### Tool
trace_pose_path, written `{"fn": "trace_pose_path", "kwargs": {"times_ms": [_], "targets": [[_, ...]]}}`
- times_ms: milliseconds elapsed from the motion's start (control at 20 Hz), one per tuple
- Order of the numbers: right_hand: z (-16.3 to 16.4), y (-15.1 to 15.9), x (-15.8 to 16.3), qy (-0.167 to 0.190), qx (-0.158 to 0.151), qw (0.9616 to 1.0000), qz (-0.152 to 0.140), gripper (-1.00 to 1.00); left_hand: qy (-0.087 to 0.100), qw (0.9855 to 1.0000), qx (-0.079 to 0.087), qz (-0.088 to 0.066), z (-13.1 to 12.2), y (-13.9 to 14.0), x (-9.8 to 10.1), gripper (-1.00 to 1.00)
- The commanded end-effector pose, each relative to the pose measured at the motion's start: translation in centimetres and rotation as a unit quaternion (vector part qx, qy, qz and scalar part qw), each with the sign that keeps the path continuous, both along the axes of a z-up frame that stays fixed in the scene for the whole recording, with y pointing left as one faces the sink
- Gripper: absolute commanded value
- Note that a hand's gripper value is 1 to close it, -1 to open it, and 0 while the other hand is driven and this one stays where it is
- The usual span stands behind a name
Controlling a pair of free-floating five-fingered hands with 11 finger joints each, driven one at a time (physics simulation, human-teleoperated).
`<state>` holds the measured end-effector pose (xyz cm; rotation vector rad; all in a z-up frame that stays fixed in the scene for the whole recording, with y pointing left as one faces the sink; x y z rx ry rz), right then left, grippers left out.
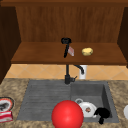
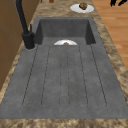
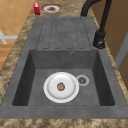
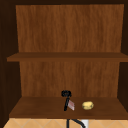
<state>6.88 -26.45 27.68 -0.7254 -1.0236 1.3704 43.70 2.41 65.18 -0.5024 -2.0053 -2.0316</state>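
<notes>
Two hands were spotted: the right hand point(image 1: 102, 113) hung in front of the counter, away from the white plate point(image 1: 87, 109) in the sink point(image 1: 106, 92), spread or pinching could not be told. The left hand point(image 1: 65, 40) was parked by the shelf point(image 1: 37, 53). A level hold at the rim would be wanted.

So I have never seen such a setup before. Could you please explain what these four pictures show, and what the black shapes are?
This is a computer-drawn kitchen. The black shapes are the robot: two floating hands with no arms.

One picture faces the sink from the front, two look along it from its left and right, and one looks at the wooden shelf above.

The left hand is up at the shelf, beside a small pinkish card and near a yellow lump. I cannot tell whether it holds the card.

The right hand floats in front of the counter, away from a white plate lying in the basin.

A red ball shows in front, and a red box stands on the counter.
</notes>
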Motion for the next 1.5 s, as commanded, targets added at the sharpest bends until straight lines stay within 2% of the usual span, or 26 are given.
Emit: {"fn": "trace_pose_path", "kwargs": {"times_ms": [0, 200, 450, 550, 750, 800, 1050, 1200, 1250, 1450], "targets": [[0.0, 0.0, 0.0, 0.000, 0.000, 1.0000, 0.000, 0.00, 0.017, 0.9997, 0.008, -0.017, -1.2, -0.7, 1.7, -1.00], [0.0, 0.0, 0.0, 0.000, 0.000, 1.0000, 0.000, 0.00, 0.016, 0.9996, 0.010, -0.018, -3.2, -1.8, 3.3, -1.00], [0.0, 0.0, 0.0, 0.000, 0.000, 1.0000, 0.000, 0.00, 0.039, 0.9989, 0.002, -0.027, -5.6, -1.9, 4.5, -1.00], [0.0, 0.0, 0.0, 0.000, 0.000, 1.0000, 0.000, 0.00, 0.050, 0.9984, 0.001, -0.025, -6.4, -2.0, 5.1, -1.00], [0.0, 0.0, 0.0, 0.000, 0.000, 1.0000, 0.000, 0.00, 0.102, 0.9947, -0.002, -0.011, -5.8, -1.6, 7.2, -1.00], [0.0, 0.0, 0.0, 0.000, 0.000, 1.0000, 0.000, 0.00, 0.108, 0.9941, -0.004, -0.010, -5.5, -1.5, 7.5, -1.00], [0.0, 0.0, 0.0, 0.000, 0.000, 1.0000, 0.000, 0.00, 0.121, 0.9924, -0.005, -0.022, -4.6, -1.5, 8.2, -1.00], [0.0, 0.0, 0.0, 0.000, 0.000, 1.0000, 0.000, 0.00, 0.139, 0.9900, -0.005, -0.025, -4.5, -1.5, 8.7, -1.00], [0.0, 0.0, 0.0, 0.000, 0.000, 1.0000, 0.000, 0.00, 0.137, 0.9902, -0.004, -0.027, -4.4, -1.6, 8.8, -1.00], [0.0, 0.0, 0.0, 0.000, 0.000, 1.0000, 0.000, 0.00, 0.112, 0.9930, 0.016, -0.032, -4.1, -3.0, 8.5, -1.00]]}}
